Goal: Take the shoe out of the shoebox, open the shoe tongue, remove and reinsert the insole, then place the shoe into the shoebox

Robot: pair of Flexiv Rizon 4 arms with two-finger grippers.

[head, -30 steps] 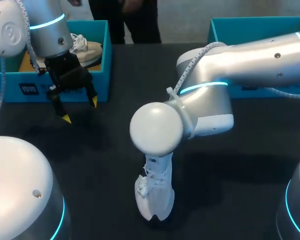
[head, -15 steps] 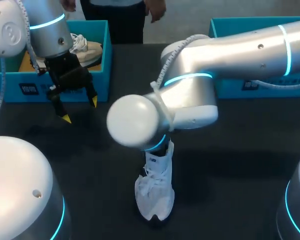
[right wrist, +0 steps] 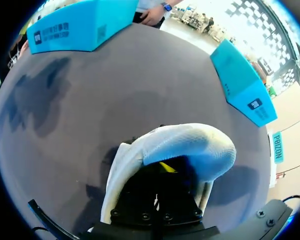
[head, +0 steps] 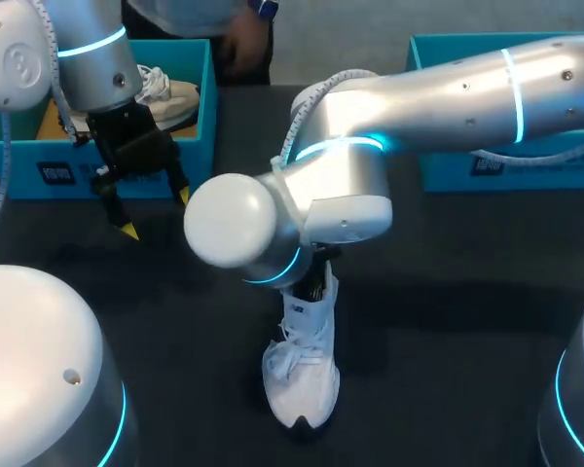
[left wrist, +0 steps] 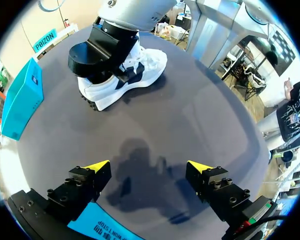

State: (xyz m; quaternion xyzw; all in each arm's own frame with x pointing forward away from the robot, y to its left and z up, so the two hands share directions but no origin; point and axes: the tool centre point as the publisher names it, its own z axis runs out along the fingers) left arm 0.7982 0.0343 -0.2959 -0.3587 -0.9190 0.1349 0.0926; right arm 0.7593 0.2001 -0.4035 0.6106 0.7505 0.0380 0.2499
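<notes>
Over the last second the right arm (head: 448,88) had swung its wrist across and down over the shoe (head: 302,375). The shoe stood on its sole on the table (head: 467,311), outside the shoebox (head: 202,126), with its toe toward the robot and its heel under that wrist. The right gripper (right wrist: 162,171) sat in the shoe's mouth, and whether it gripped anything could not be told. The left gripper (left wrist: 147,167) was spread open and empty, with the shoe well ahead of it, so the right arm was much the nearer.

The head camera looks down on the table (head: 467,321) from above and behind; the left wrist camera looks past its tool (left wrist: 148,165) across the table, the shoe (left wrist: 147,65) well ahead. The right wrist camera hangs close over the shoe; all three share it.
</notes>
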